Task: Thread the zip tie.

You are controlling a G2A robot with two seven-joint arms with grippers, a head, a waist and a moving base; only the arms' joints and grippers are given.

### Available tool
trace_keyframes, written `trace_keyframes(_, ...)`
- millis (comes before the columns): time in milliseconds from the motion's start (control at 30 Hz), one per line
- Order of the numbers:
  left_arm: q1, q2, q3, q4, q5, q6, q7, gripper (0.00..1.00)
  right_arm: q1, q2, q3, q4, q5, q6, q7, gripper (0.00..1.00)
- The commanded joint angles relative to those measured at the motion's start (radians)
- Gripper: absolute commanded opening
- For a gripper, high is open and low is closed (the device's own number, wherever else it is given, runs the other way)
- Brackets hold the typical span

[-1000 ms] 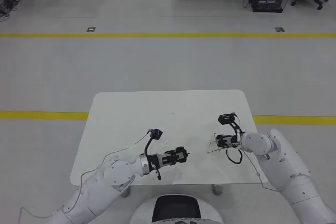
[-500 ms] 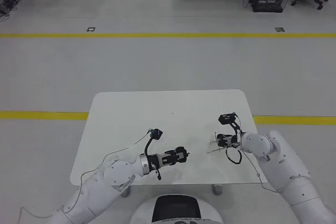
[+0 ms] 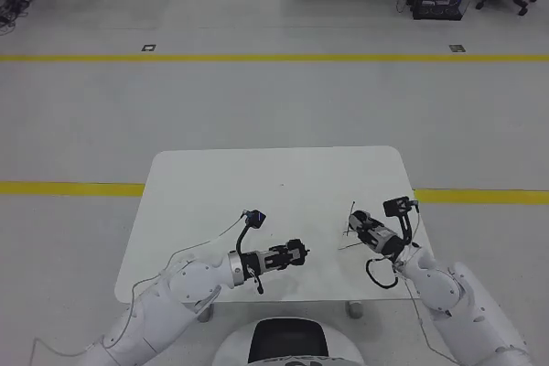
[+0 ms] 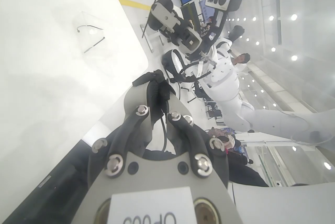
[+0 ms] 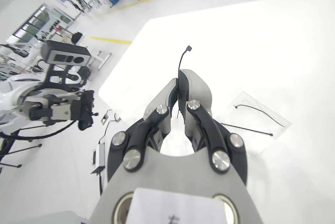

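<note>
One black zip tie (image 5: 182, 59) is clamped between the closed fingers of the right end effector (image 5: 178, 78), above the right part of the white counter (image 3: 256, 183). Its long axis runs across the fingers, at a steep angle to them. The square head end sticks out well to one side of the fingers, with a slight bend near the tip. A short bit of the tail shows on the other side of the pads. In the top view the head end points roughly toward the far edge of the counter.

Just beside the right end effector, a clear bag (image 5: 251, 99) lies flat on the counter. Two loose ties (image 5: 259, 110) lie there, one across the bag and the other at its nearer edge, both flat and roughly side by side.

The left end effector (image 4: 154, 81) is over the near edge of the counter, apart from the right one and aimed toward it. Its fingers are pressed together around their black pads, and I cannot tell whether anything is caught between them.
</note>
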Motion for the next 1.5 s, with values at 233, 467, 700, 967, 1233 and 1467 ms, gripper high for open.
trace_keyframes(233, 0.000, 0.000, 0.000, 0.000, 0.000, 0.000, 0.000, 0.00, -0.089, -0.010, -0.055, -0.003, -0.068, -0.010, -0.346, 0.00)
trace_keyframes(467, 0.000, 0.000, 0.000, 0.000, 0.000, 0.000, 0.000, 0.00, -0.098, -0.007, -0.111, 0.012, -0.073, -0.010, -0.369, 0.00)
trace_keyframes(700, 0.000, 0.000, 0.000, 0.000, 0.000, 0.000, 0.000, 0.00, -0.098, -0.007, -0.111, 0.012, -0.073, -0.010, -0.369, 0.00)
trace_keyframes(967, 0.000, 0.000, 0.000, 0.000, 0.000, 0.000, 0.000, 0.00, -0.145, -0.012, -0.121, -0.050, 0.017, -0.010, -0.561, 0.00)
trace_keyframes(1233, 0.000, 0.000, 0.000, 0.000, 0.000, 0.000, 0.000, 0.00, -0.153, 0.006, -0.263, -0.061, -0.009, -0.010, -0.890, 0.00)
trace_keyframes(1467, 0.000, 0.000, 0.000, 0.000, 0.000, 0.000, 0.000, 0.00, -0.059, 0.034, -0.454, 0.045, -0.090, -0.010, -1.105, 0.00)
